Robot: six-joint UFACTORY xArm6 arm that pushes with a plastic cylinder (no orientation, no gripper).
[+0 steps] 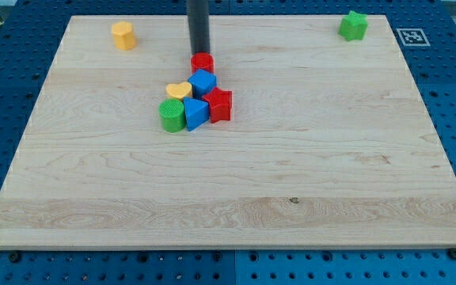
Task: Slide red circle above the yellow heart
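Observation:
The red circle lies on the wooden board just above a tight cluster of blocks. The yellow heart is below and to the left of it, touching the blue cube. My tip is at the top edge of the red circle, touching or almost touching it. The rod rises straight up and out of the view's top.
The cluster also holds a red star, a blue triangular block and a green cylinder. A yellow hexagonal block is at the top left. A green star is at the top right. The board's top edge is close behind my tip.

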